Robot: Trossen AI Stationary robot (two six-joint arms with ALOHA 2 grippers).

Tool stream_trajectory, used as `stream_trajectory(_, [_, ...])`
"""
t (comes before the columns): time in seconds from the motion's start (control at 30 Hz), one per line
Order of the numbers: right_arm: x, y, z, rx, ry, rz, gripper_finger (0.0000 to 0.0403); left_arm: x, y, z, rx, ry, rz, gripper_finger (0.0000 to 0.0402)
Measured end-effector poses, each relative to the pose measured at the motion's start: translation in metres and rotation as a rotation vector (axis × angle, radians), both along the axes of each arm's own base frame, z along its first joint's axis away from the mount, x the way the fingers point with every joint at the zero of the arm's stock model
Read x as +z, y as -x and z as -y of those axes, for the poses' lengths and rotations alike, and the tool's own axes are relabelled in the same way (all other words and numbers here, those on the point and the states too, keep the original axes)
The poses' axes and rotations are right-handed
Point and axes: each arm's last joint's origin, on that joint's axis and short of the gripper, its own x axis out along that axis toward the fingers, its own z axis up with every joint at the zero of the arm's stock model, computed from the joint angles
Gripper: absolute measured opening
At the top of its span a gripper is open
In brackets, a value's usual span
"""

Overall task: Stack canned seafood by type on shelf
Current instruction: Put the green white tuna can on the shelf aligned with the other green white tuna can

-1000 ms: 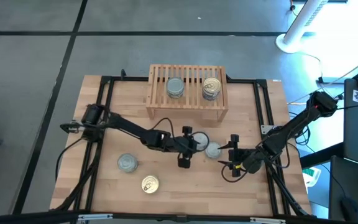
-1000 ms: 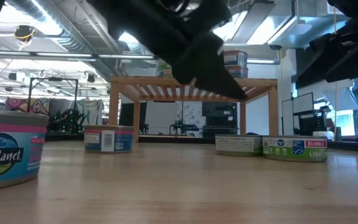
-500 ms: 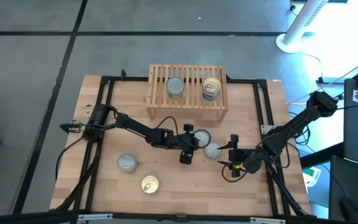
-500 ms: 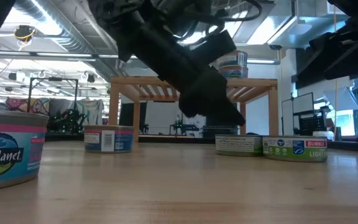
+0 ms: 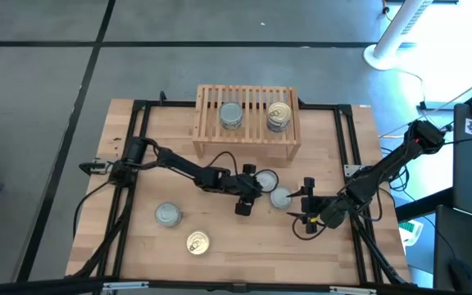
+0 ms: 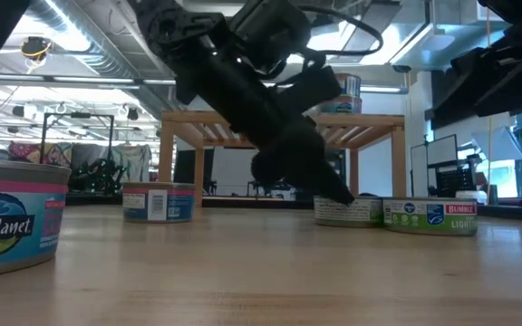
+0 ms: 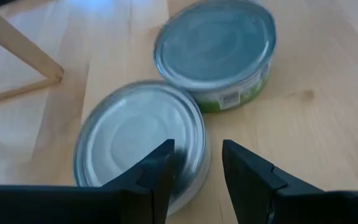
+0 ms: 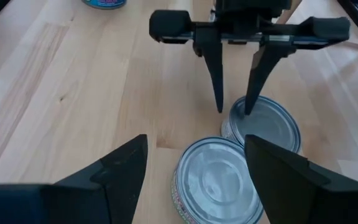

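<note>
Two silver-topped tins stand side by side mid-table: one nearer the shelf (image 5: pixel 262 182) (image 7: pixel 138 137) (image 8: pixel 267 127) and a green-labelled one (image 5: pixel 281 197) (image 7: pixel 216 50) (image 8: pixel 216 180). My left gripper (image 5: pixel 255 187) (image 7: pixel 194 165) (image 8: pixel 234 112) slants down, open. One finger is over the first tin's top and the other outside its wall. My right gripper (image 5: pixel 298 202) (image 8: pixel 194 142) waits open just right of the green-labelled tin. The light-wood shelf (image 5: pixel 247 141) carries a silver-topped tin (image 5: pixel 231 115) and a gold-topped stack (image 5: pixel 279 115). My left gripper's fingers straddle the rim (image 7: pixel 194 127) of the tin nearer the shelf, slanting down from the table's left. One fingertip (image 8: pixel 247 112) reaches the level of the tin's top. I cannot tell whether either finger touches the tin, which stands flat on the table.
A silver-topped tin (image 5: pixel 168 215) and a gold-topped tin (image 5: pixel 197 242) stand near the table's front left, shown large in the low view (image 6: pixel 12 217). A shelf leg (image 7: pixel 23 50) stands close to the left gripper. A black frame (image 5: pixel 347 139) edges the table.
My left gripper has come down toward the silver-topped tin nearer the shelf, its fingertips now at the height of the tin's top. The tins have not moved.
</note>
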Motion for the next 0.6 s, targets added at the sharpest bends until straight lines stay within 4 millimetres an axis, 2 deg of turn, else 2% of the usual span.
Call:
stream_trajectory(0.37, [0.0003, -0.0001, -0.0001, 0.001, -0.002, 0.001, 0.0269, -0.0075, -0.0015, 0.0020, -0.012, -0.050, -0.011, 0.0128])
stream_trajectory(0.6, [0.0002, 0.0000, 0.0000, 0.000, -0.001, 0.001, 0.0269, -0.0081, -0.0007, 0.0035, -0.039, -0.118, -0.025, 0.0074])
